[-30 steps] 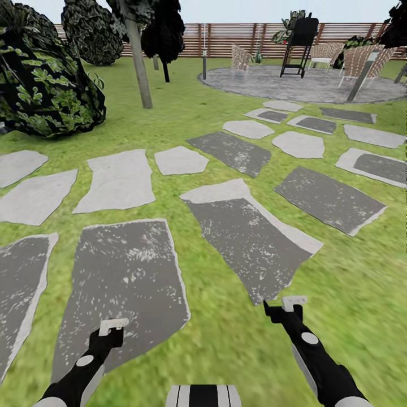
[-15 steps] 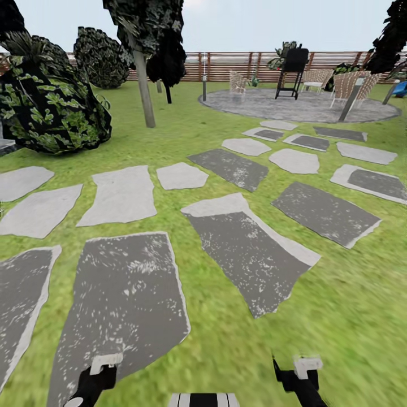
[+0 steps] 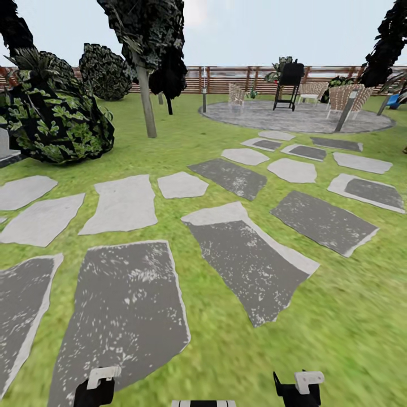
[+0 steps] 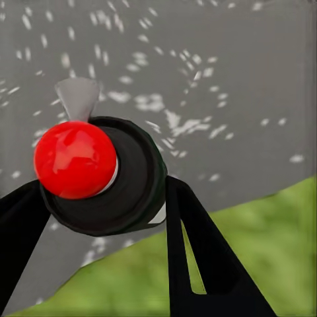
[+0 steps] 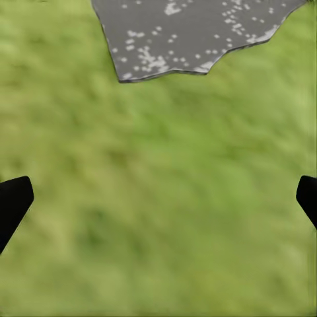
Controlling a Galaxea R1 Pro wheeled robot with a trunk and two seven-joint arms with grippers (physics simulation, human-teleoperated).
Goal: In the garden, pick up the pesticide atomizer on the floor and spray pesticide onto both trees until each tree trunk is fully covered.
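In the left wrist view, the pesticide atomizer (image 4: pixel 105 175) is a dark round body with a red knob and a grey nozzle. My left gripper (image 4: pixel 99 188) is shut on it, over a grey paving stone. In the head view the left gripper (image 3: pixel 96 387) sits at the bottom edge. My right gripper (image 3: pixel 299 387) stands open with nothing in it, and in its wrist view the right gripper (image 5: pixel 162 198) hangs above green grass floor (image 5: pixel 158 231). A tree with a bare grey trunk (image 3: pixel 148 107) stands far ahead on the left of the lawn.
Grey paving stones (image 3: pixel 249 260) cross the grass ahead. A large leafy bush (image 3: pixel 56 124) sits at the left. A round paved patio (image 3: pixel 294 116) with chairs and a black grill (image 3: pixel 287 82) lies at the back. A brown slat fence (image 3: pixel 226 79) rings the lawn.
The head camera has tilted upward, so the whole scene sits lower and more sky shows. Both arms have slid toward the bottom edge of the picture.
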